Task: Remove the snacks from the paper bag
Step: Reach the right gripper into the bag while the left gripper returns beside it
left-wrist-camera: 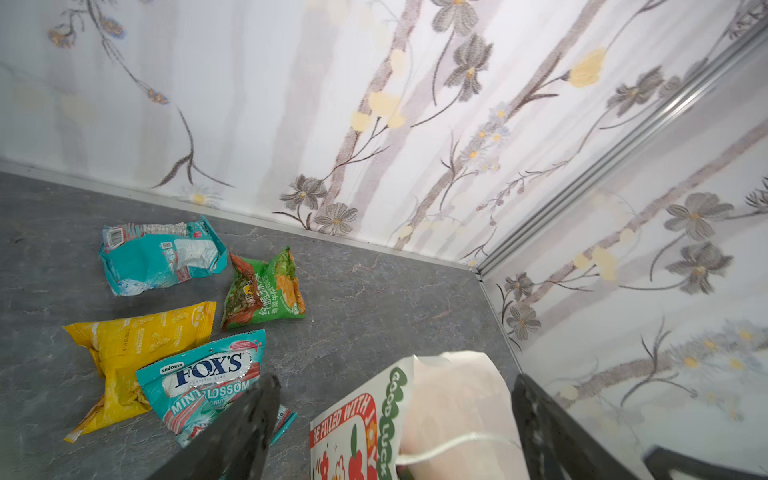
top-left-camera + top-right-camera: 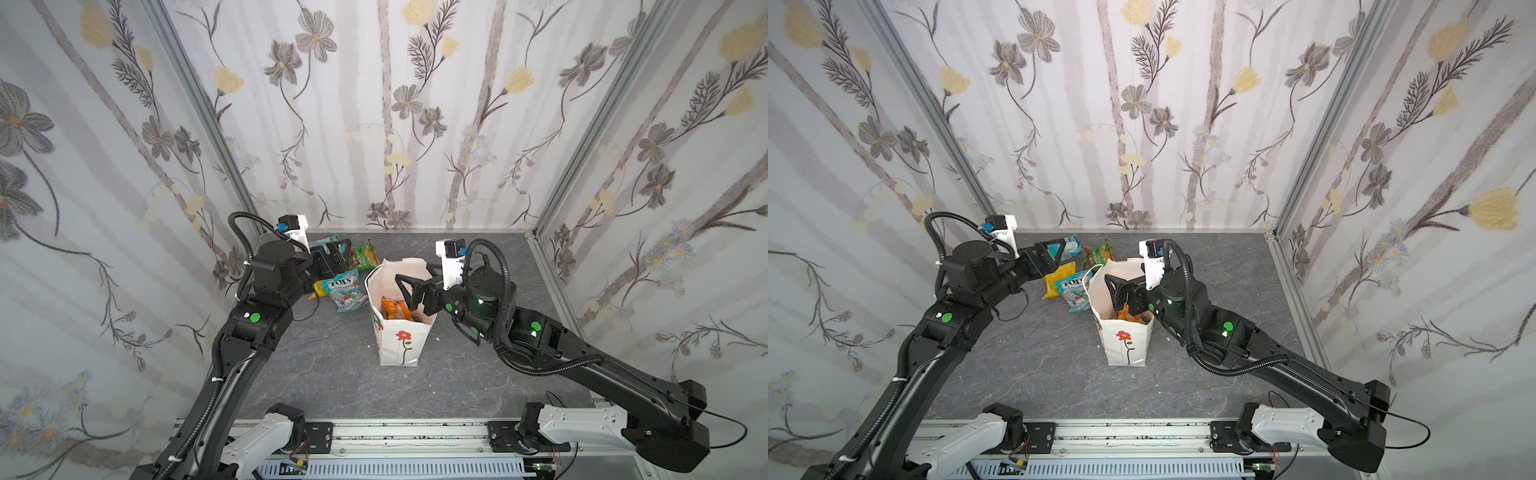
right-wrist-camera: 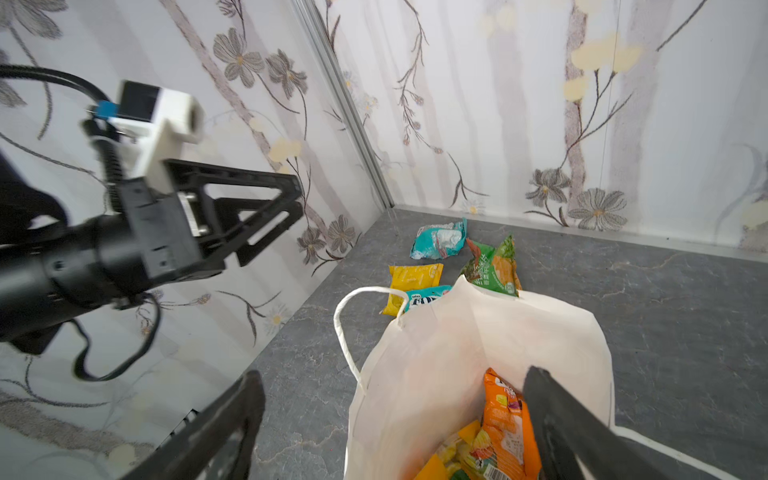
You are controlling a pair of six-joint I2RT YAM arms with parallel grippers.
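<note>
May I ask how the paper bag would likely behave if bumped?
The paper bag stands tall on a narrow base, so it would probably tip. Only a few packets lie inside, so it is likely light and slides easily. Its bent rim suggests floppy walls.

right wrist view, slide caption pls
Open right hand over the paper bag, orange packets inside, four snacks on the table.

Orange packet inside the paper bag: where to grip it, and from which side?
Probably by its upper edge, from above through the open mouth of the paper bag: the orange packet stands roughly on end there, bag walls all round.
</note>
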